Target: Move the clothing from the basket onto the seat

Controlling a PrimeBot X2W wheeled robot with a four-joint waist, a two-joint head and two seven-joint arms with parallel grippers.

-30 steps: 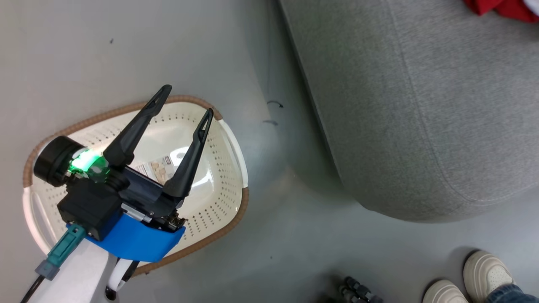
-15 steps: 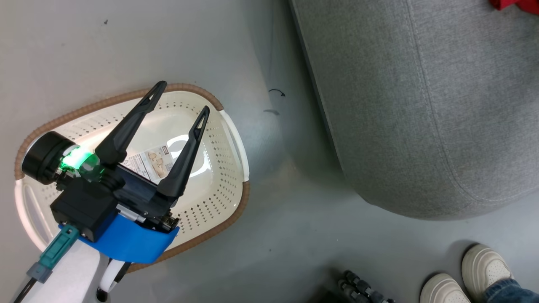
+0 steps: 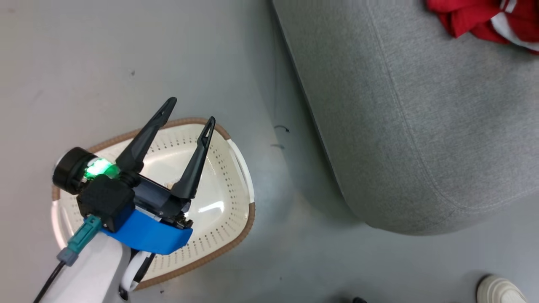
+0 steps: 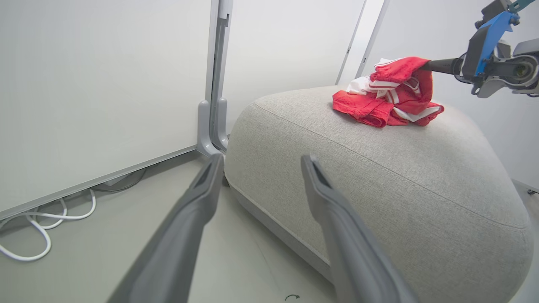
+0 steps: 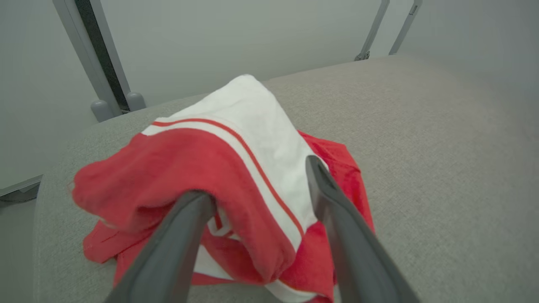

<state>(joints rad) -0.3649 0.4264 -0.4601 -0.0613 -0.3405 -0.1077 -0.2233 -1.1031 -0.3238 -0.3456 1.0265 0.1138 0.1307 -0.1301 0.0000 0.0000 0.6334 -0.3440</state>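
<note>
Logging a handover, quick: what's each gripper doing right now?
Left gripper: open, empty, over the cream-white perforated plastic basket.
Right gripper: open; red-and-white soft clothing draped over one finger, lying on the grey fabric seat.

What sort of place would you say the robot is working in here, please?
Probably an indoor test room staged like a living space, not a real home: a big grey sofa seat and a laundry basket stand on a bare grey floor, with plain white wall panels on metal posts behind.
</note>
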